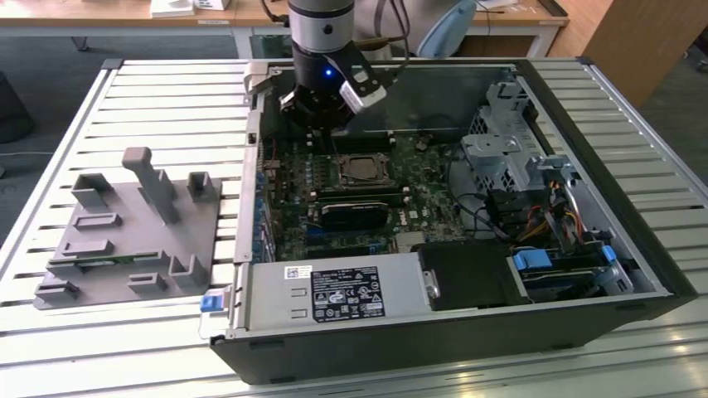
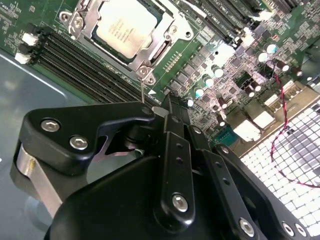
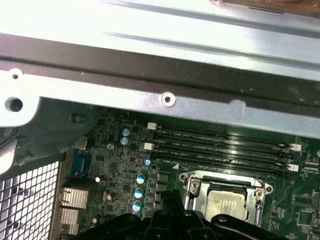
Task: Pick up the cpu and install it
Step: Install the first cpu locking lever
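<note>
The cpu point(image 1: 356, 168) lies flat in the motherboard socket, its silvery top facing up inside a metal frame. It is also in the second wrist view as the cpu point(image 2: 125, 25) and in the first wrist view as the cpu point(image 3: 225, 202). My gripper point(image 1: 317, 124) hangs above the board just behind the socket, towards the case's far wall. In the second wrist view the gripper point(image 2: 160, 107) has its black fingers drawn together with nothing between them. A thin metal socket lever point(image 2: 142, 89) stands up right by the fingertips.
The open computer case point(image 1: 575, 108) lies on a slatted table. Black memory slots point(image 3: 220, 145) run beside the socket. A power supply point(image 1: 332, 294), drive cage point(image 1: 509, 157) and cables point(image 1: 542, 220) crowd the case. A grey fixture tray point(image 1: 133, 232) sits on the exterior view's left.
</note>
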Robot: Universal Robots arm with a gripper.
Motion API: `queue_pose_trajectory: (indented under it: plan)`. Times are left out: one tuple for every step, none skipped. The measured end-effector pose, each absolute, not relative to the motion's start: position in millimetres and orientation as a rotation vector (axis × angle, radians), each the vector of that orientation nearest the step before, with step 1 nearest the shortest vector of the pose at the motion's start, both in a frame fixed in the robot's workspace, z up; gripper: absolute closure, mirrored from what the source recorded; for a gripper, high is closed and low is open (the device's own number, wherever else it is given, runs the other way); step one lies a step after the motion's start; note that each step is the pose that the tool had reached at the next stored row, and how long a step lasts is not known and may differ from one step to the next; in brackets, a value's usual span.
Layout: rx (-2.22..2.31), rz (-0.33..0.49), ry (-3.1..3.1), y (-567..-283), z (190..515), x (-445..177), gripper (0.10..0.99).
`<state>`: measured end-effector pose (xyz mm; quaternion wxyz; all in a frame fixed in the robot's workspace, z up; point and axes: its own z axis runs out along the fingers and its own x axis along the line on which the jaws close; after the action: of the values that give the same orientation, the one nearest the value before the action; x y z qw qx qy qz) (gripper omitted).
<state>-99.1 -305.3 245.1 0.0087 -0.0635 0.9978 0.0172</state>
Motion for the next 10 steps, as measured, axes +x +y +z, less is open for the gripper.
queue_pose_trajectory:
  plan:
    - [-0.199, 0.054, 3.117, -304.7, 245.0, -99.3, 0.98]
    - [-0.198, 0.054, 3.117, -303.8, 245.0, -99.7, 0.98]
    - [-0.198, 0.054, 3.117, -302.8, 245.0, -99.8, 0.98]
    - [-0.198, 0.054, 3.117, -301.8, 245.0, -99.9, 0.98]
    - [-0.197, 0.053, 3.118, -300.7, 245.0, -99.9, 0.98]
    - [-0.194, 0.053, 3.118, -299.5, 245.0, -100.0, 0.98]
    - [-0.191, 0.053, 3.118, -298.3, 245.1, -100.0, 0.98]
    - [-0.19, 0.053, 3.118, -297.4, 245.2, -100.0, 0.98]
    - [-0.189, 0.053, 3.118, -296.6, 245.5, -100.0, 0.98]
    - [-0.189, 0.053, 3.118, -295.9, 245.9, -100.0, 0.98]
